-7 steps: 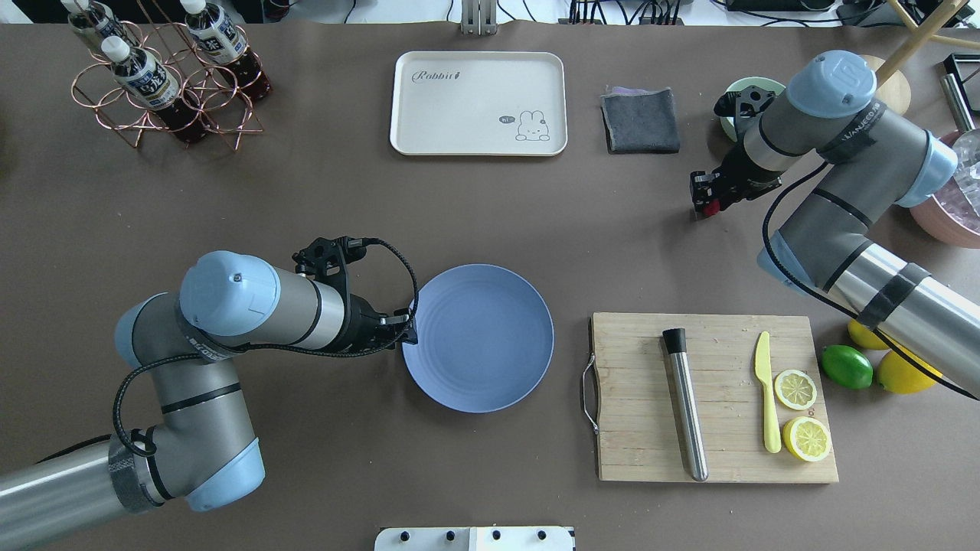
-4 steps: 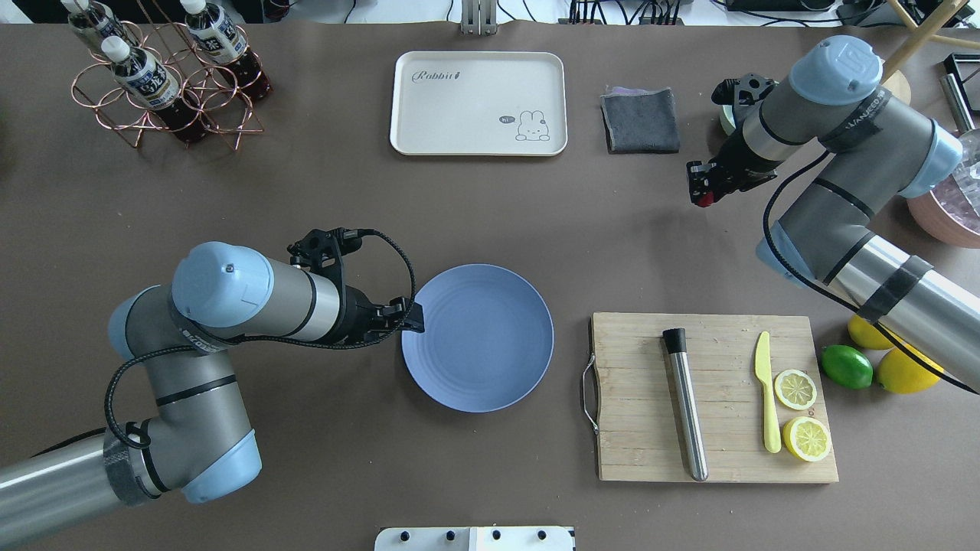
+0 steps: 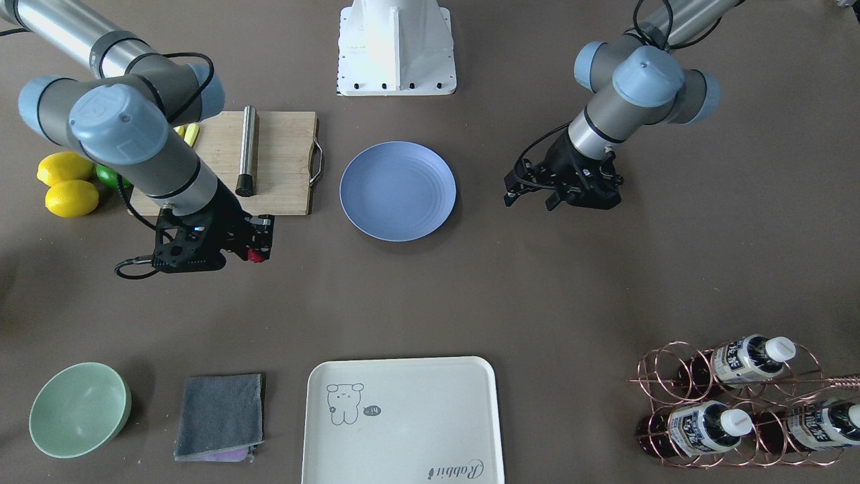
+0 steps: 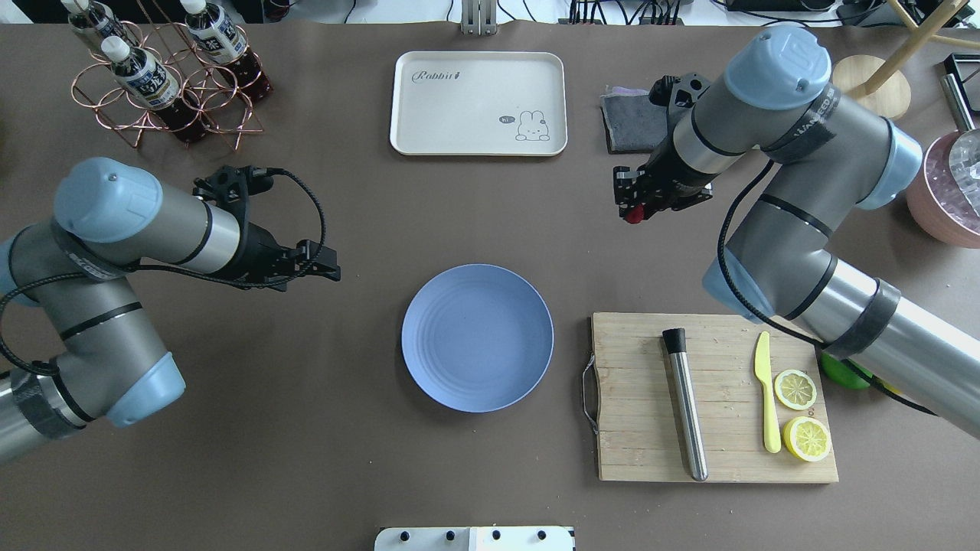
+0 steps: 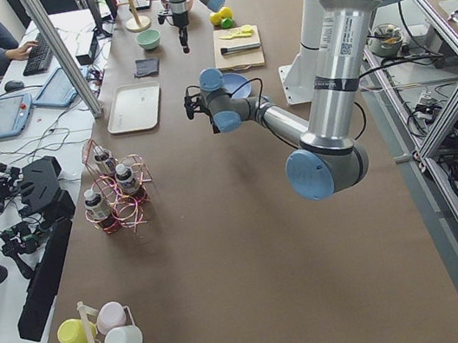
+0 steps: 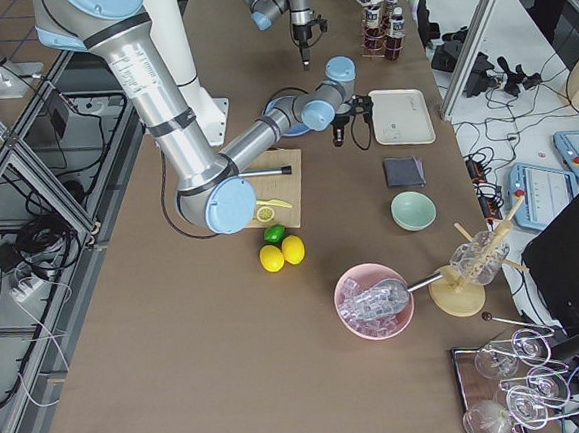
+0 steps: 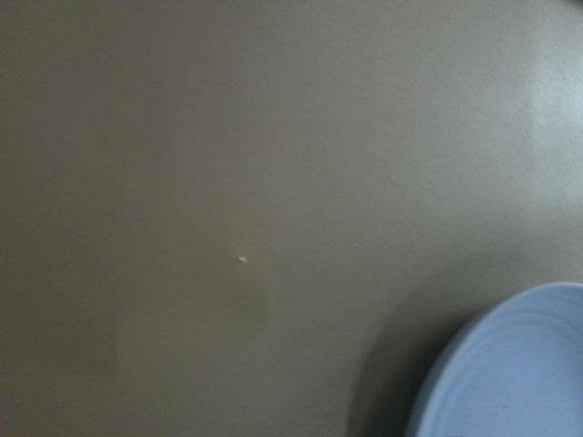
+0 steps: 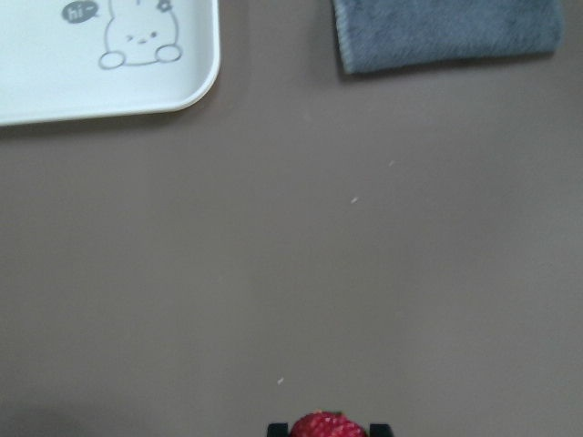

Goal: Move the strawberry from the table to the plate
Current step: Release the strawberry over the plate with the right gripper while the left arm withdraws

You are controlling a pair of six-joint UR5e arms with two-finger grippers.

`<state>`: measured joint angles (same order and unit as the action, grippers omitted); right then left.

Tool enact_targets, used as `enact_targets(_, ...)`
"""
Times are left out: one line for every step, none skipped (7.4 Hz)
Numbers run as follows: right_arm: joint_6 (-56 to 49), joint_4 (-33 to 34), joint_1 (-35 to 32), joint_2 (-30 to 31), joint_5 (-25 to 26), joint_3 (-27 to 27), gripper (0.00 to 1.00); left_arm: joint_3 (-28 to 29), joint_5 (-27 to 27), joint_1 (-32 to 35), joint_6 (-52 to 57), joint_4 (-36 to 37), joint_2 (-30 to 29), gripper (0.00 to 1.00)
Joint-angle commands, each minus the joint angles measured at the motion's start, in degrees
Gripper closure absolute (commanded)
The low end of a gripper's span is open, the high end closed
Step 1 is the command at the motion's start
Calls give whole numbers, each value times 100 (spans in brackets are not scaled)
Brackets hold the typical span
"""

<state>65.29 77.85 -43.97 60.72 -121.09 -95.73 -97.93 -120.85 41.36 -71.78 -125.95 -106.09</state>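
The strawberry is small and dark red, pinched in my right gripper, which is shut on it above the table, right of and beyond the plate. The right wrist view shows the strawberry at the bottom edge between the fingers. The round blue plate lies mid-table with nothing on it. My left gripper hovers left of the plate, apart from it, open and holding nothing. Only a slice of the plate shows in the left wrist view.
A cream tray and grey cloth lie at the back. A wooden cutting board right of the plate carries a metal rod, yellow knife and lemon halves. A bottle rack stands back left, a pink bowl far right.
My left gripper has pulled back to the left, away from the plate's rim. My right gripper has carried the strawberry leftward toward the table's middle.
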Motion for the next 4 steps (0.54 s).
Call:
enact_targets(1158, 412, 1131, -566, 855, -262, 100, 150, -761, 1001, 1580, 44, 613, 4)
enact_targets(1388, 476, 1571, -727, 1294, -183, 100, 256, -947, 1301, 2005, 44, 764, 4)
enact_targets(1529, 468, 1811, -937, 1455, 87, 100, 317, -1019, 1452, 2305, 44, 818, 4)
enact_targets(1583, 425, 1952, -1322, 1613, 673, 100, 353, -1028, 1514, 2343, 44, 836, 4)
